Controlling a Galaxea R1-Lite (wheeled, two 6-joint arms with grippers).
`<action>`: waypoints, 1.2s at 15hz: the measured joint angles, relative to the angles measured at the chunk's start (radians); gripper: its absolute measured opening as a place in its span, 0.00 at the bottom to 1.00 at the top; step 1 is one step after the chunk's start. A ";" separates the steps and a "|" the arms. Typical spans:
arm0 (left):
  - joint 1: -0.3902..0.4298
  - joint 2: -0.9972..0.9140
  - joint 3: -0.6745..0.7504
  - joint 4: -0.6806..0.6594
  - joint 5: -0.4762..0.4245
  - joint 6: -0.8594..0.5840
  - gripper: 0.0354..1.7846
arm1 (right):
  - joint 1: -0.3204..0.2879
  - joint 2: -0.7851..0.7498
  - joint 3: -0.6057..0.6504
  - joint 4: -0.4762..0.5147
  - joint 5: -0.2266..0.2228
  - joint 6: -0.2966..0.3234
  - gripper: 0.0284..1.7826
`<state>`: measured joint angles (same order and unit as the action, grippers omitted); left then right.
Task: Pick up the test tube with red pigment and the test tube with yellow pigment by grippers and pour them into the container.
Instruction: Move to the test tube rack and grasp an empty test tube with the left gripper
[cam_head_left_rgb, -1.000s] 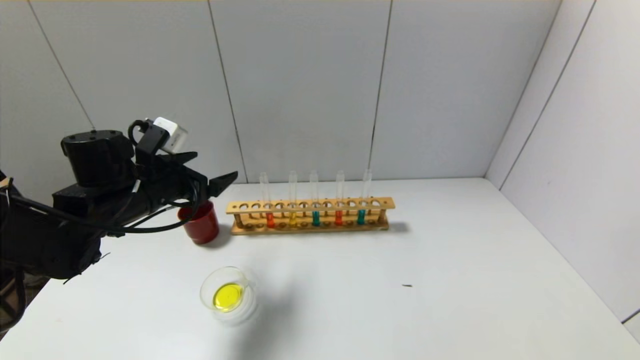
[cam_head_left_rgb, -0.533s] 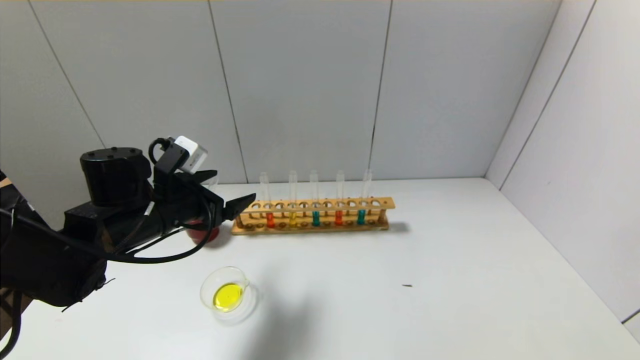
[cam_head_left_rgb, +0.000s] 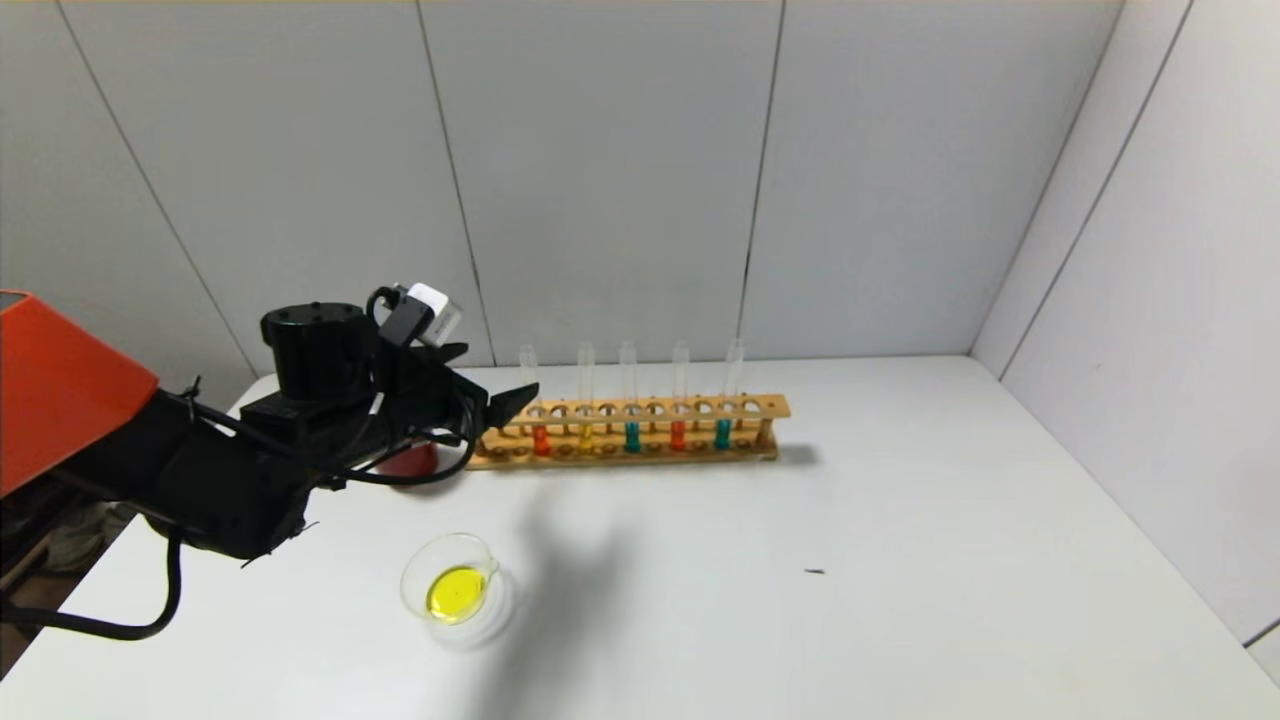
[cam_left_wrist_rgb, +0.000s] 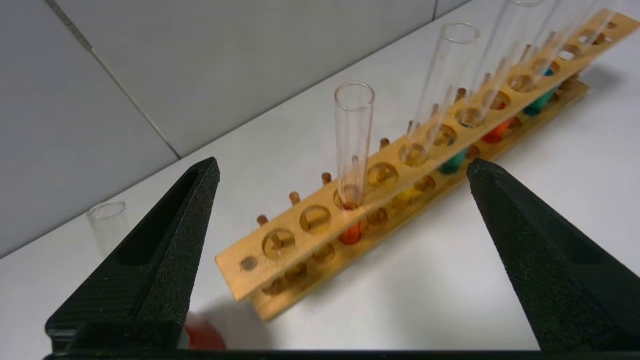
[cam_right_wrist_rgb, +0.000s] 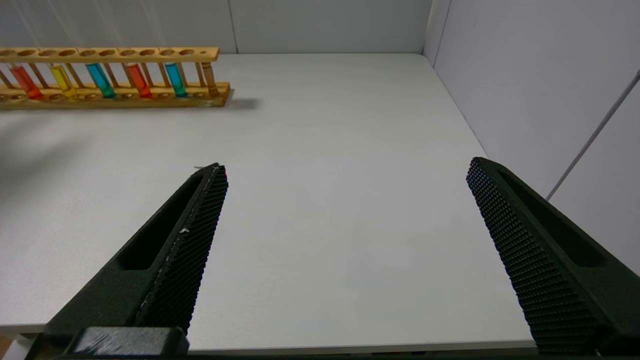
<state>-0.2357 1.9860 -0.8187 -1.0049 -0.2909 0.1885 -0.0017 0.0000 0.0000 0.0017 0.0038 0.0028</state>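
five tubes stand upright in one wooden rack (cam_head_left_rgb: 620, 432) near the back wall of the white table (cam_head_left_rgb: 800, 560): two with red pigment, one with yellow, two with teal. counting from the robot's left, the order is red, yellow, teal, red, teal. the nearer-left test tube with red pigment (cam_head_left_rgb: 540, 438) sits in a hole close to the rack's left end, and the test tube with yellow pigment (cam_head_left_rgb: 585, 437) is just beside it. the second red tube (cam_head_left_rgb: 677, 434) stands between the two teal tubes (cam_head_left_rgb: 631, 436).

one left gripper (cam_head_left_rgb: 485, 385) hovers at the rack's left end, its two black fingers spread wide and holding nothing. in the left wrist view the first red tube (cam_left_wrist_rgb: 353, 150) lies between the open fingers (cam_left_wrist_rgb: 170, 240) but ahead of their tips, touching neither.

one container (cam_head_left_rgb: 455, 590), a clear dish, rests on the table nearer the robot, well apart from the rack, with a pool of yellow liquid in it. one dark red cup (cam_head_left_rgb: 405, 460) stands by the rack's left end, mostly hidden behind the left arm.

the right gripper (cam_right_wrist_rgb: 345, 167) shows only in its own wrist view, fingers wide apart and empty, over bare table well away from the rack (cam_right_wrist_rgb: 110, 75).
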 joint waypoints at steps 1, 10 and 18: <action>-0.001 0.040 -0.028 -0.025 0.001 -0.014 0.97 | 0.000 0.000 0.000 0.000 0.000 0.000 0.98; 0.000 0.195 -0.140 -0.043 0.004 -0.081 0.83 | 0.000 0.000 0.000 0.000 0.000 0.000 0.98; -0.030 0.204 -0.195 -0.027 0.006 -0.080 0.16 | 0.000 0.000 0.000 0.000 0.000 0.000 0.98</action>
<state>-0.2655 2.1898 -1.0136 -1.0323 -0.2851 0.1081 -0.0017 0.0000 0.0000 0.0017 0.0038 0.0028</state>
